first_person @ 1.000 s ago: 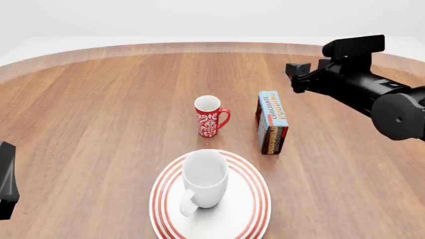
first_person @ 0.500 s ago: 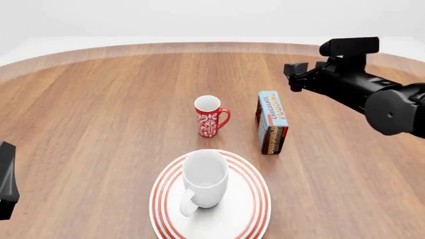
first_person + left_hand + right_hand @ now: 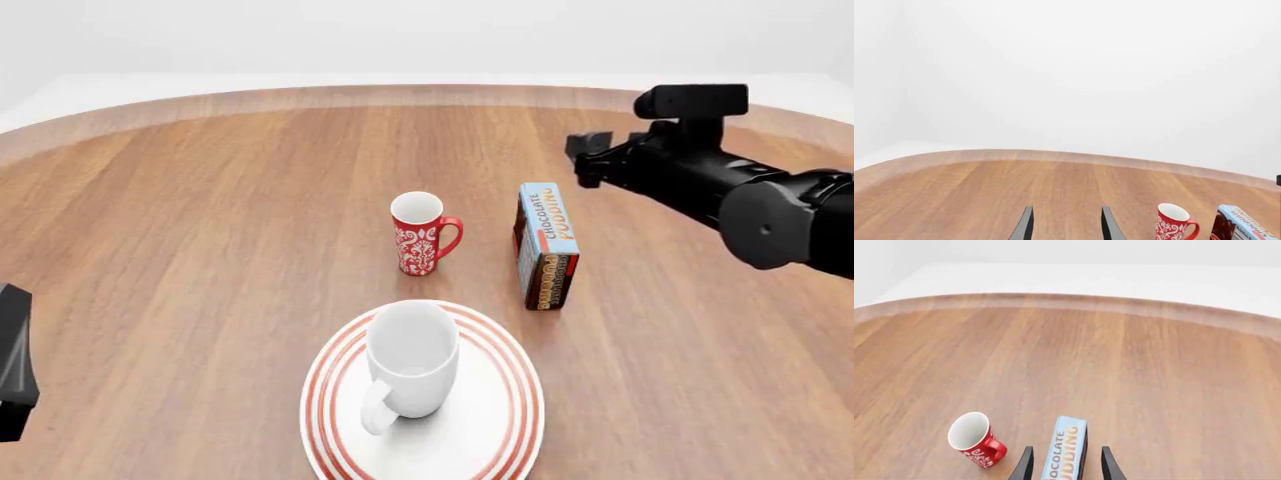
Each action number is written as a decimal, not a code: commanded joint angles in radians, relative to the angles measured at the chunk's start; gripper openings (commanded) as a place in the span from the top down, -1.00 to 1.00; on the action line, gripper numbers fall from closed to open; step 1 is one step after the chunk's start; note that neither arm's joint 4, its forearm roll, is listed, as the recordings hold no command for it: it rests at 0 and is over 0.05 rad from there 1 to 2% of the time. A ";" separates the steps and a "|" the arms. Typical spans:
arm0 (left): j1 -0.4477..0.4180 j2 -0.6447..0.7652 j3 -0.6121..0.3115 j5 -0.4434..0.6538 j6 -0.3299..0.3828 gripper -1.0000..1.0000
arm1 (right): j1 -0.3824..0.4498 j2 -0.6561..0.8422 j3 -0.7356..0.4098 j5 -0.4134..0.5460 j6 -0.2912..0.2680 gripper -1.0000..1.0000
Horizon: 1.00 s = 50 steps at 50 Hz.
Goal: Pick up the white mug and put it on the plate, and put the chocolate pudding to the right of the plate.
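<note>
Right pincer (image 3: 1065, 466) shifted left, open over rectangular chocolate pudding (image 3: 546, 245); glossy white mug (image 3: 408, 365) on ringed plate (image 3: 501, 425); left pincer (image 3: 1065, 225) open.

Simulated test scene, not a real room. Rectangular wood-grain tabletop (image 3: 200, 200) sits in a blank white featureless void: no walls, furniture or fixtures. Flat, even render lighting. Only staged props: red patterned ceramic mug (image 3: 422, 234) at centre, white mug on red-ringed round white plate (image 3: 507, 420) at 6 o'clock, chocolate pudding box. Black robot arm (image 3: 721, 185) at 2 o'clock.
</note>
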 commanded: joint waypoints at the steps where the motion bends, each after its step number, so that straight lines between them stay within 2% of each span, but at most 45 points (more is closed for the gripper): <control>1: -0.001 0.000 0.000 0.000 0.000 -1.00 | 0.000 0.019 -0.008 -0.003 0.007 -1.00; 50: -0.001 0.000 0.002 -0.005 -0.013 -1.00 | 0.013 0.111 -0.026 -0.030 -0.029 -1.00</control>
